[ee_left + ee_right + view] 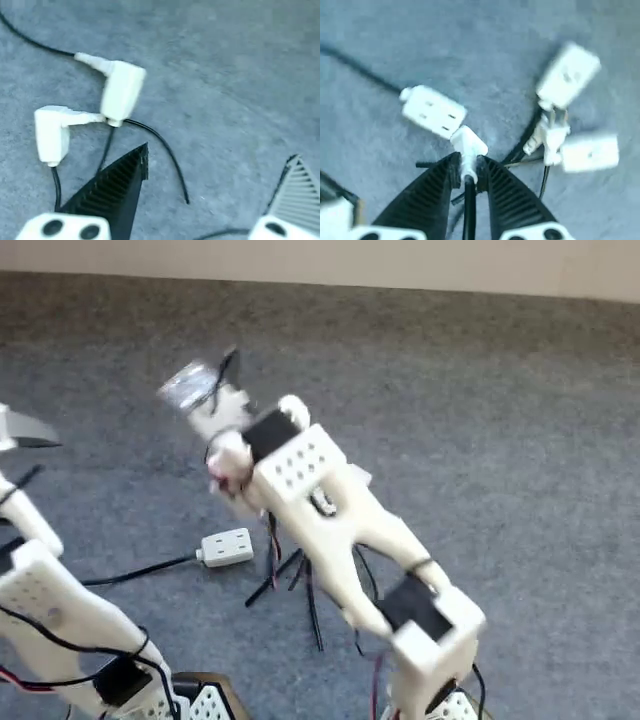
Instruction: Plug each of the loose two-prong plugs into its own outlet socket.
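Right wrist view. K: grasp status?
J: Right gripper [468, 159] fingers clamped on the white plug [469, 142], black cord [468, 210] running back between them. Plug's long axis lines up with the fingers; nose points at the socket block [434, 111], just short of it.
K: Block attitude?
J: Flat on the grey desk [480, 440], slots up, long axis slanting across the plug's line. High view: toward 6 o'clock of the right arm's end; right arm nearer. Judgement: nose must tip down onto the slots.
K: Left?
J: Left gripper [220, 152] fingers spread wide, empty, above two other white blocks [122, 92].
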### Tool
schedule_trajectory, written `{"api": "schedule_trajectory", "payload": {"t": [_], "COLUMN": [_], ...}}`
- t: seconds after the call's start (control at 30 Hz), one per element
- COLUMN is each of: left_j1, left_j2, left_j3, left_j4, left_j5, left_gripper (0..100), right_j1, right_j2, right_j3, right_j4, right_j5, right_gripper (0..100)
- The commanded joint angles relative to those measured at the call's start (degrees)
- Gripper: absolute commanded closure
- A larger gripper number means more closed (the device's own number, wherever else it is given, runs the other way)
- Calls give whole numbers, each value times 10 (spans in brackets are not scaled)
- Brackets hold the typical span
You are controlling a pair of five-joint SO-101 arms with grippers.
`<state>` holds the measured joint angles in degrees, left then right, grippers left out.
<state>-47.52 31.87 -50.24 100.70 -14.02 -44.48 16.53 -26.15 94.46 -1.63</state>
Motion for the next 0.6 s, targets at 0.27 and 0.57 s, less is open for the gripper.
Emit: {"api": "schedule_trajectory", "payload": {"t": [0.27,0.57], "left_j1": [-61,-88], "left_j2": [172,202], "left_j3": [-215,-276], "left_j4": [5,5], "left_j5": [2,-19], "left_gripper": [597,596], "right_j1": [-1,-56], "right_j2": [128,91], "right_j3": [-190,-159], "right_j4": [67,66], "right_j5": [-386,-505], "right_gripper": [948,948]}}
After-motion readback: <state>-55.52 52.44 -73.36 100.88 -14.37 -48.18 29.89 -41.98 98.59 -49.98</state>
